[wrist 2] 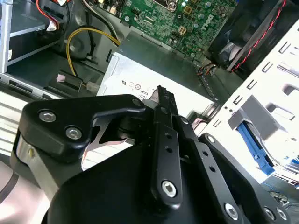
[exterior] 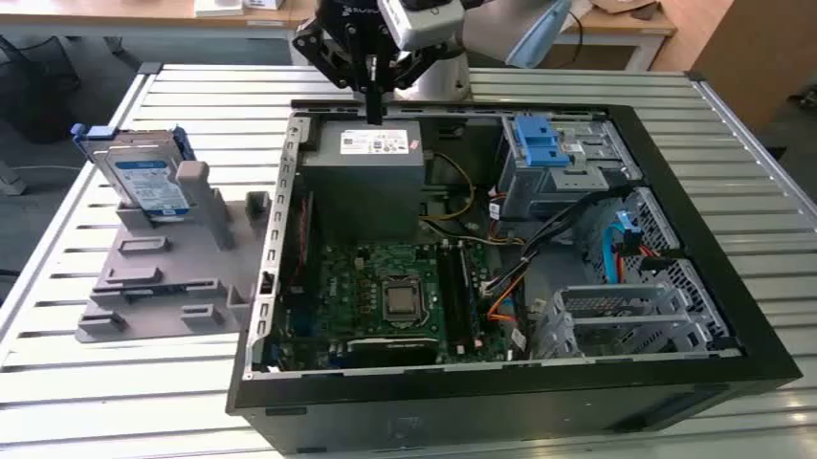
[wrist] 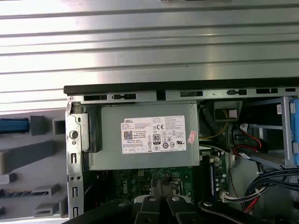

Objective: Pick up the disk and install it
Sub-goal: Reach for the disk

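Note:
The disk, silver with a blue-and-white label and a blue frame, stands upright in a grey holder on the slatted table, at the exterior view's left of the open computer case. Its blue edge also appears in the first wrist view. My gripper hangs over the far rim of the case, just above the grey power-supply box, well apart from the disk. Its black fingers are pressed together with nothing between them, as both wrist views show.
Inside the case lie a green motherboard, a silver cage with a blue latch, a second silver cage near the front, and loose cables. The slatted table extends around the case.

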Controlling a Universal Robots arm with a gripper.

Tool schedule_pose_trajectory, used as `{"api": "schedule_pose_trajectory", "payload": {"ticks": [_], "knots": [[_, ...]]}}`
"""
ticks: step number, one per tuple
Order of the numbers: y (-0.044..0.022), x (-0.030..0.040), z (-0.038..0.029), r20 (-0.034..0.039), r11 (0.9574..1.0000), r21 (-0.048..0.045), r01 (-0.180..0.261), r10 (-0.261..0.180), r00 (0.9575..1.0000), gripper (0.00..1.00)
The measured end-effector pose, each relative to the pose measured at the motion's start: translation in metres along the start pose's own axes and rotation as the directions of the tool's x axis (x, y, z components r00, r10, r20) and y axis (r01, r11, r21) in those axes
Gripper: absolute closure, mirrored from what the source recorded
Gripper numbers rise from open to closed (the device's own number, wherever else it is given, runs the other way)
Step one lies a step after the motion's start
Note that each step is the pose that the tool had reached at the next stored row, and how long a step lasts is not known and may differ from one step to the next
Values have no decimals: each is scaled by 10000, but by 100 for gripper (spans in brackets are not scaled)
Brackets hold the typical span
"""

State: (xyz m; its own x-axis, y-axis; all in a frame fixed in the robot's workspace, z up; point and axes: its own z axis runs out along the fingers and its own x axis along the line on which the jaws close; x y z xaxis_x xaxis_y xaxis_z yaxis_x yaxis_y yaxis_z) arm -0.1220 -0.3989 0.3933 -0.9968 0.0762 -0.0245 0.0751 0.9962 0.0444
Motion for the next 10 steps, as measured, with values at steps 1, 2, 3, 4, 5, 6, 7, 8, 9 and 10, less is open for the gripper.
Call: {"api": "schedule_pose_trajectory", "payload": {"ticks": [1, 2, 3, 4, 5, 6, 7, 8, 9, 10], "knots": [[0, 0, 0, 0, 10000, 0, 0, 0, 10000, 89], [0, 0, 0, 0, 10000, 0, 0, 0, 10000, 89], [0, 0, 0, 0, 10000, 0, 0, 0, 10000, 89], [0, 0, 0, 0, 10000, 0, 0, 0, 10000, 89], [0, 0, 0, 0, 10000, 0, 0, 0, 10000, 89], [0, 0, 0, 0, 10000, 0, 0, 0, 10000, 89], [0, 0, 0, 0, 10000, 0, 0, 0, 10000, 89], [0, 0, 0, 0, 10000, 0, 0, 0, 10000, 89], [0, 0, 0, 0, 10000, 1, -1, 1, 10000, 89], [0, 0, 0, 0, 10000, 0, 0, 0, 10000, 89]]}}
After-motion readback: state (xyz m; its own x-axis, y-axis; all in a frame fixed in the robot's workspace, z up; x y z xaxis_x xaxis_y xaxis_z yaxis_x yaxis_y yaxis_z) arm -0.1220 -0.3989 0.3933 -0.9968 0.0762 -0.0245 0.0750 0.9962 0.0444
